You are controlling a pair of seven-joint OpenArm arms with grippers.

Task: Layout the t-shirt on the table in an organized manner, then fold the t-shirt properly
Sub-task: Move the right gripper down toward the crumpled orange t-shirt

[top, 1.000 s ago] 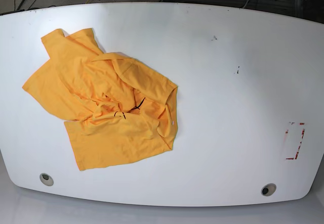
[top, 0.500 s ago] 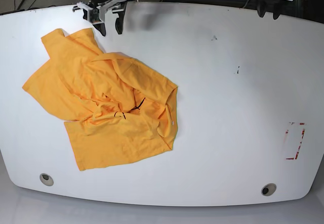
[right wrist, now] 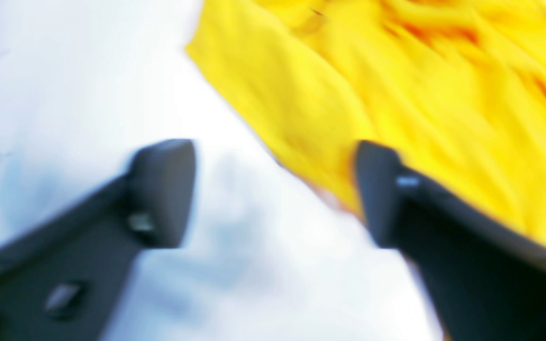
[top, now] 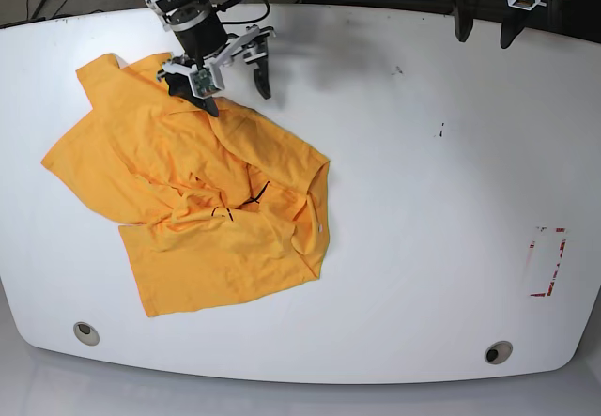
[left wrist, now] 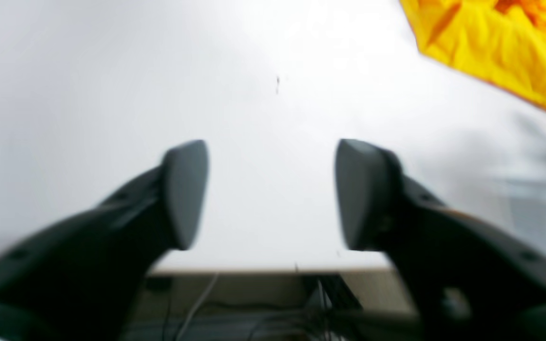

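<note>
One t-shirt (top: pixel 197 209) lies crumpled on the one table (top: pixel 413 181), a glossy white top with rounded corners; the shirt is the landmark for all that follows. It is orange-yellow, bunched and creased, with one thin black thread-like line (top: pixel 255 193) near its middle; a sleeve or corner reaches toward the far edge of the table on the base view's left.

Two grippers are in view. The right gripper (top: pixel 232 89) hangs over the far edge of the shirt, jaws spread wide and holding nothing; one fingertip (top: pixel 209 104) is over the cloth and the other is over bare table just beside it; the right wrist view (right wrist: pixel 273 194) shows the same, blurred, with the shirt's edge (right wrist: pixel 396 94) running between the two dark fingers. The left gripper (top: pixel 484 29) is well apart from the shirt, at the far edge of the table on the base view's right; its jaws also stand wide with nothing between them, as the left wrist view (left wrist: pixel 270 194) shows, with only a corner of the shirt (left wrist: pixel 505 47) at the top right.

Also on the table, all away from the shirt: two round grey grommet holes, one (top: pixel 86 332) near the shirt's front hem and one (top: pixel 498 351) far off; one red-outlined rectangle mark (top: pixel 547 262); two small dark specks (top: pixel 439 130).
</note>
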